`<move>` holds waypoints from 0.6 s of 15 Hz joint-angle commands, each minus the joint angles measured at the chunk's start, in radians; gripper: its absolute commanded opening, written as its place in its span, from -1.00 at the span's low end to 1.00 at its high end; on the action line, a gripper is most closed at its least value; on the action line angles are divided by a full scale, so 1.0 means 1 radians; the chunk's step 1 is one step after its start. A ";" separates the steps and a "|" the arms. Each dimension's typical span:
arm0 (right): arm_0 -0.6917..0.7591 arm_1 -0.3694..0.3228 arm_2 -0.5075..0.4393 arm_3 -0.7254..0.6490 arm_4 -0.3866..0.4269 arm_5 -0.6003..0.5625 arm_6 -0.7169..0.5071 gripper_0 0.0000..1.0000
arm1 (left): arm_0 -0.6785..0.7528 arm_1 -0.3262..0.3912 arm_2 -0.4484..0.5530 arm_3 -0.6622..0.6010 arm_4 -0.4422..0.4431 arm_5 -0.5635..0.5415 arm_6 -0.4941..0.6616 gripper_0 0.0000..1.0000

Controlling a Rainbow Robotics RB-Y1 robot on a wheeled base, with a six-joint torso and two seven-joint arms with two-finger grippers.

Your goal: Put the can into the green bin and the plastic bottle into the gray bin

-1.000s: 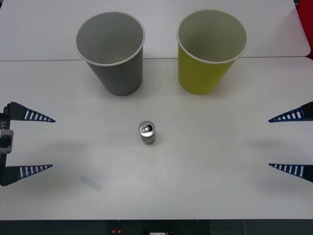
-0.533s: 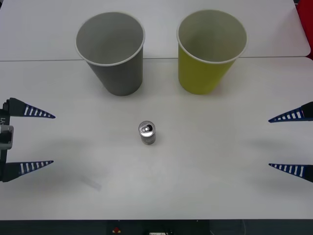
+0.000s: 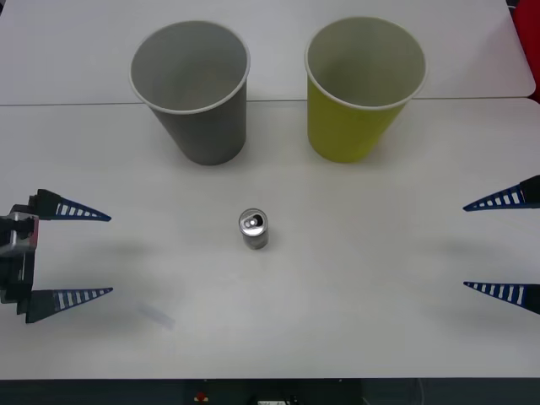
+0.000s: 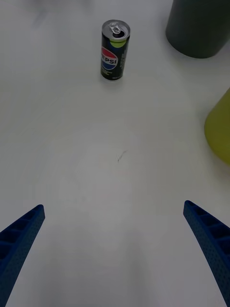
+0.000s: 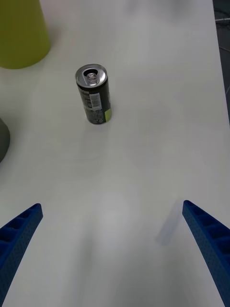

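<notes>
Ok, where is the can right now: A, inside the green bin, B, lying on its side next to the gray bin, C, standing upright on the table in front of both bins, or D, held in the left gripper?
C: the can stands upright on the table, nearer the robot than the gray bin and green bin, with both open grippers apart from it.

Front view overhead, both wrist views share can (image 4: 115, 50)

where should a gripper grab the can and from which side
Probably around the middle of its round wall, fingers on opposite sides. The can stands upright and alone on the table, apart from both bins, so a level approach from the side is open. The left gripper, open, looks nearer; the right gripper is open too.
</notes>
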 commanded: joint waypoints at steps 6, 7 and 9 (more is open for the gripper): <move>0.000 0.000 0.000 0.000 0.000 0.000 0.000 1.00 | -0.195 -0.057 -0.226 0.200 0.081 -0.012 -0.092 0.99; 0.000 0.000 0.000 0.000 0.000 0.000 0.000 1.00 | -0.221 -0.066 -0.246 0.226 0.084 -0.020 -0.100 0.99; 0.000 0.000 0.000 0.000 0.000 0.000 0.000 1.00 | -0.280 -0.091 -0.288 0.286 0.087 -0.032 -0.123 0.99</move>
